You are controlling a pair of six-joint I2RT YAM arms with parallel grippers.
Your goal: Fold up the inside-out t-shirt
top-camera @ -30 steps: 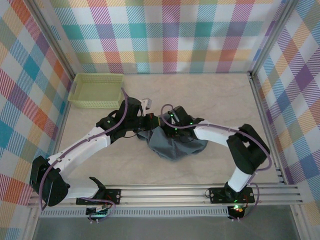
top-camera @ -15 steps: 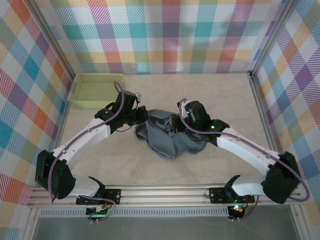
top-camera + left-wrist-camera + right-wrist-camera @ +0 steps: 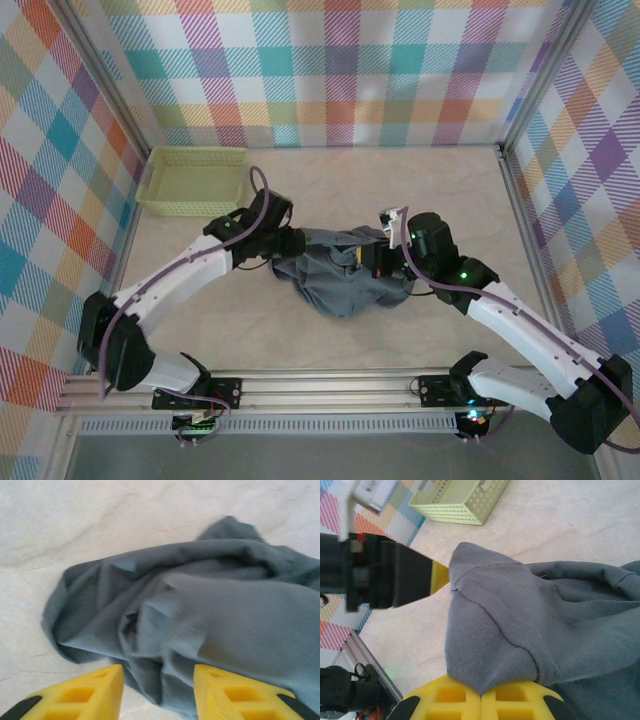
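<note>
The inside-out t-shirt point(image 3: 340, 275) lies bunched in a slate blue-grey heap at the middle of the table. My left gripper point(image 3: 285, 245) is at its left edge. In the left wrist view its yellow fingers point(image 3: 95, 690) stand open, and the t-shirt point(image 3: 210, 610) lies below them. My right gripper point(image 3: 385, 262) is at the heap's right side. Its yellow jaws point(image 3: 481, 697) are shut on a seamed corner of the t-shirt point(image 3: 520, 610), which it holds raised. A fingertip of the left gripper point(image 3: 437, 576) shows just beyond that corner.
A pale yellow-green mesh basket point(image 3: 190, 180) stands at the back left, close behind the left arm; it is also at the top of the right wrist view point(image 3: 460, 497). Plaid walls enclose the table. An aluminium rail point(image 3: 330, 385) runs along the near edge.
My left gripper has opened and let go of the cloth. My right gripper shut on the shirt and moved up, raising a corner of the cloth. The right arm's elbow swung out to the right.
</note>
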